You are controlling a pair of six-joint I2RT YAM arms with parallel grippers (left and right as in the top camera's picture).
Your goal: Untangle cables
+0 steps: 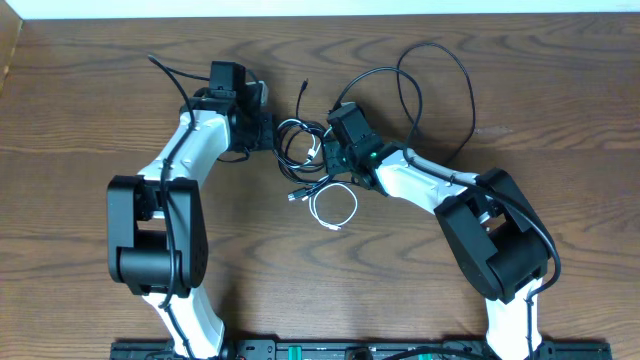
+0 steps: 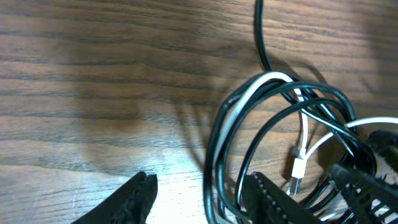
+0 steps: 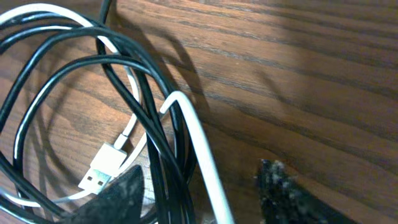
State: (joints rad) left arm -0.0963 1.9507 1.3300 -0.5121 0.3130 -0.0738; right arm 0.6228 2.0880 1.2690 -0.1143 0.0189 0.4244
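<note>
Left gripper (image 2: 200, 185) and right gripper (image 3: 200, 171), jaws parted, both straddle the cables (image 1: 303, 140) tangled between them, white cable (image 3: 200, 144) nearest right.

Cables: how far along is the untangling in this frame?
Done: little; one long black loop lies spread away from the tangle. In hand: the left end effector and right end effector both stand open astride its strands. Left: the black cables and white cable cross in coils; none lies separate.

Cables (image 1: 305, 150) lie bunched on the table (image 1: 80, 120) centre.
</note>
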